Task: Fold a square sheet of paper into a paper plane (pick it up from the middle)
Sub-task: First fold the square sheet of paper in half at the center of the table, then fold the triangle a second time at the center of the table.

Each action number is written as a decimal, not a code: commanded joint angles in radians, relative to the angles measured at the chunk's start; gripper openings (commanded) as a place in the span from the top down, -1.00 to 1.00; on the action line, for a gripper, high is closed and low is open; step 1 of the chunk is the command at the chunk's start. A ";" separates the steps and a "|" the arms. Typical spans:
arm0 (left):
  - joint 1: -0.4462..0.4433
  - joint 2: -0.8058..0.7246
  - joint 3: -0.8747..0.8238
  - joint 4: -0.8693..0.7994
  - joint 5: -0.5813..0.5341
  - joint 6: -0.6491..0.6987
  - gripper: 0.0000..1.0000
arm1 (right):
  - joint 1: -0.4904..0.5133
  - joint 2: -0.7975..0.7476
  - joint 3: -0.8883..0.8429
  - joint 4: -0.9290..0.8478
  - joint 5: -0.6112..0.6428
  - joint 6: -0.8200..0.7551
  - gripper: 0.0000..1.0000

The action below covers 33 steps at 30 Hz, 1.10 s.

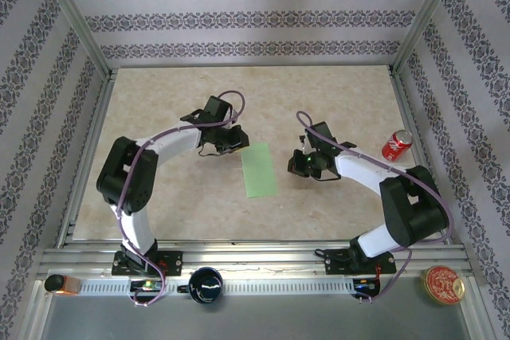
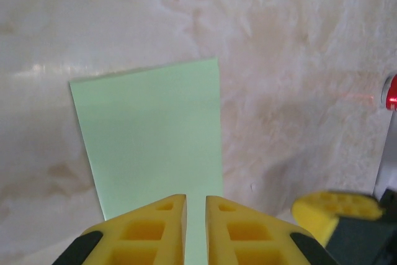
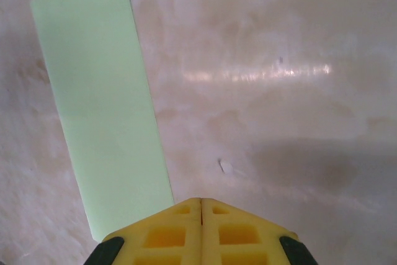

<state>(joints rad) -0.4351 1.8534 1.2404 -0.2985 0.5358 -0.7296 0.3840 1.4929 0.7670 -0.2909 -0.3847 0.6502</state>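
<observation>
The square sheet of paper point(image 1: 259, 170) lies flat on the marble table point(image 1: 175, 205) as a narrow light-green rectangle between the two arms. My left gripper point(image 1: 234, 145) hovers at the strip's far left corner. In the left wrist view its yellow fingertips point(image 2: 196, 198) stand a narrow slit apart over the paper point(image 2: 149, 134), with nothing between them. My right gripper point(image 1: 300, 166) is just right of the strip. In the right wrist view it point(image 3: 201, 200) is shut and empty, with the paper point(image 3: 99, 103) beside it to the left. No paper plane shape shows.
A red soda can point(image 1: 397, 144) stands at the table's right edge, behind the right arm. A dark mug point(image 1: 206, 285), a round tin point(image 1: 443, 284) and a small orange object point(image 1: 62, 283) sit on the near rail. Patterned walls and metal posts enclose the table.
</observation>
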 commanded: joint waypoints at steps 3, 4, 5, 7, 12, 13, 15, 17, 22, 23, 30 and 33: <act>0.034 0.091 0.052 0.051 0.080 -0.003 0.69 | 0.021 -0.067 -0.071 0.067 -0.058 0.105 0.84; 0.037 0.103 0.057 0.059 0.085 -0.009 0.70 | 0.024 -0.074 -0.082 0.074 -0.066 0.119 0.84; 0.038 0.113 0.060 0.068 0.089 -0.012 0.70 | 0.028 -0.082 -0.090 0.082 -0.069 0.128 0.83; 0.038 0.133 0.069 0.082 0.101 -0.016 0.69 | 0.037 -0.094 -0.101 0.087 -0.072 0.141 0.80; 0.042 0.167 0.065 0.108 0.107 -0.023 0.71 | 0.051 -0.097 -0.113 0.090 -0.083 0.146 0.79; 0.042 0.171 0.056 0.123 0.108 -0.032 0.71 | 0.054 -0.099 -0.117 0.093 -0.085 0.149 0.79; 0.043 0.178 0.032 0.148 0.107 -0.047 0.71 | 0.056 -0.098 -0.126 0.099 -0.095 0.155 0.75; 0.045 0.185 0.010 0.154 0.099 -0.050 0.75 | 0.056 -0.091 -0.130 0.093 -0.102 0.162 0.70; 0.051 0.192 -0.050 0.197 0.093 -0.060 0.75 | 0.058 -0.089 -0.158 0.131 -0.131 0.202 0.50; 0.053 0.193 -0.059 0.202 0.092 -0.061 0.75 | 0.058 -0.084 -0.157 0.131 -0.138 0.203 0.47; 0.063 0.193 -0.083 0.219 0.099 -0.057 0.76 | 0.061 -0.053 -0.170 0.199 -0.196 0.253 0.39; 0.065 0.188 -0.081 0.219 0.104 -0.056 0.75 | 0.062 -0.045 -0.199 0.287 -0.218 0.313 0.34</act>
<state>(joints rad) -0.3866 2.0258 1.1774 -0.0845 0.6552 -0.7856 0.4305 1.4334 0.5949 -0.0902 -0.5606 0.8997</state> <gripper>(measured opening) 0.124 0.330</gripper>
